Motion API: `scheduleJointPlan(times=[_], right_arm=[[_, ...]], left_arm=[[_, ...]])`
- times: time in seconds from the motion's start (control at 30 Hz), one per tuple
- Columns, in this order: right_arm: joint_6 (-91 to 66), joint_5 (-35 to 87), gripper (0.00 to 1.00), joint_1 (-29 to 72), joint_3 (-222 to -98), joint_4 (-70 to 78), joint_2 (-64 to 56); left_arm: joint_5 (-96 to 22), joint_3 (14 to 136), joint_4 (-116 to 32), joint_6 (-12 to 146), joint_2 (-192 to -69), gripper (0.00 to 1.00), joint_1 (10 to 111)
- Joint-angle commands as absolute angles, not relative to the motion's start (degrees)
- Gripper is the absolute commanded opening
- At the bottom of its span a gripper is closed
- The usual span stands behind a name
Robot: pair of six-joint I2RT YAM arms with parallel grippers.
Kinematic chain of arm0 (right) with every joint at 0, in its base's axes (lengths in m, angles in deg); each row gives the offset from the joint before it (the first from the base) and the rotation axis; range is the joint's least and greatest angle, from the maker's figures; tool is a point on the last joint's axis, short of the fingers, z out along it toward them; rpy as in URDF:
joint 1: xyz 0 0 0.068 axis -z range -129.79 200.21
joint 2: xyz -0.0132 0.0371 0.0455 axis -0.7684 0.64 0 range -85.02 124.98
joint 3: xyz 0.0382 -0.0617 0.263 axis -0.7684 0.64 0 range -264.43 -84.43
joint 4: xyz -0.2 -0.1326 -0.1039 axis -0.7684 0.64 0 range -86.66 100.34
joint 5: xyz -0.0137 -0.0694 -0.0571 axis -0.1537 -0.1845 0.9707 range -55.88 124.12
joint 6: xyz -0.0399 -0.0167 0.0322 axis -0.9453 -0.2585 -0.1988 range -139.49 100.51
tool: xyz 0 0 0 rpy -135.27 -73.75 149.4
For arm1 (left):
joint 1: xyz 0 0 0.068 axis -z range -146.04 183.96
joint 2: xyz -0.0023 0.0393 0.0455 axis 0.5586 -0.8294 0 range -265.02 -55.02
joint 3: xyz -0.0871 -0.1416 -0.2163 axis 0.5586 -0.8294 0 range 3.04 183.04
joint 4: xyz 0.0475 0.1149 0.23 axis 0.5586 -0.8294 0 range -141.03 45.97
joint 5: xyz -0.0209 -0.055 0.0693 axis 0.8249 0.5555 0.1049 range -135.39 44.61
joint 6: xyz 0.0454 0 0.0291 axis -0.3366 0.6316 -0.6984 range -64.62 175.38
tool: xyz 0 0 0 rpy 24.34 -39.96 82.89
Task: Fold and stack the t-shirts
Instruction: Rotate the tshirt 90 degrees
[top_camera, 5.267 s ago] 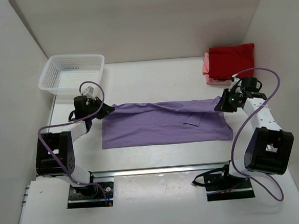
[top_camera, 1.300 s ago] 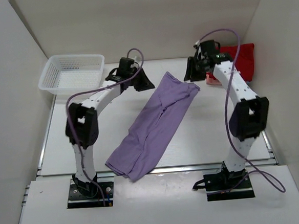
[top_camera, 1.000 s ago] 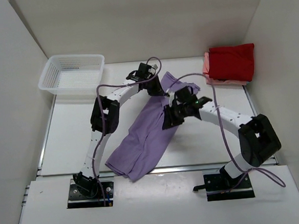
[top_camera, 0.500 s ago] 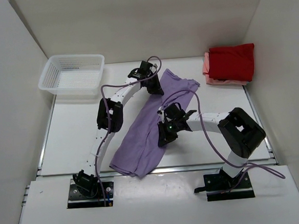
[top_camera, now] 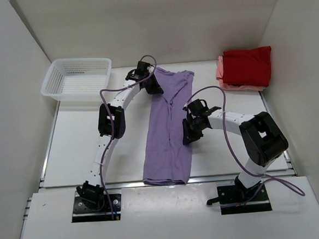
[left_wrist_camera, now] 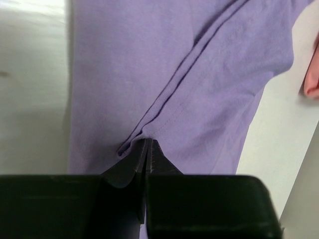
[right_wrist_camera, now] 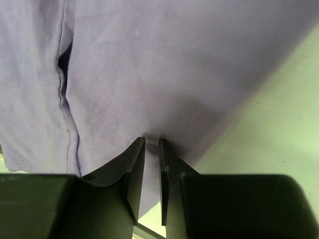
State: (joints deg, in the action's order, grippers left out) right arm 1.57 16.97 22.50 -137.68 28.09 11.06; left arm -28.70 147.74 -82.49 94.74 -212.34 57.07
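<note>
Red t-shirt (top_camera: pixel 247 64) on pink t-shirt (top_camera: pixel 221 74) already stacked far-right; lavender t-shirt (top_camera: pixel 166 138) lies mid counter (top_camera: pixel 79 149) as a long strip, left gripper (top_camera: pixel 153 87) pinched shut on it, right gripper opening, so I'd say cross-folds and stacking remain.

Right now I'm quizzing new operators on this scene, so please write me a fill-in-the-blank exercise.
1. The left hand is ____ on the purple shirt, and the right hand is opening.
2. The red shirt lies on top of a ____ one.
3. The basket sits in the far ____ corner.

Missing words: shut; pink; left.
</note>
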Motion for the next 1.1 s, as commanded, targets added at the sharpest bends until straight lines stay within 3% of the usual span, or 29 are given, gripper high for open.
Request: scheduleJointPlan(times=[0.0, 0.37, 0.63, 0.8, 1.07], right_arm=[[-2.6, 21.5, 0.16, 23.1, -136.0, 31.9, 11.4], [-4.5, 24.5, 0.17, 24.9, -145.2, 34.3, 21.0], [-5.0, 25.2, 0.19, 26.2, -148.3, 35.8, 20.4], [-5.3, 26.1, 0.22, 26.3, -150.3, 36.7, 19.9], [-6.4, 26.9, 0.26, 25.4, -150.5, 36.9, 19.0]], left_arm=[[-33.7, 147.5, -82.9, 96.4, -212.8, 0.11, 53.2], [-30.5, 149.6, -77.1, 100.3, -215.8, 0.10, 49.2], [-33.5, 146.7, -77.1, 97.0, -212.7, 0.11, 50.0], [-36.8, 152.0, -82.3, 95.6, -215.3, 0.10, 48.2], [-34.9, 152.3, -77.1, 95.3, -213.8, 0.11, 46.0]])
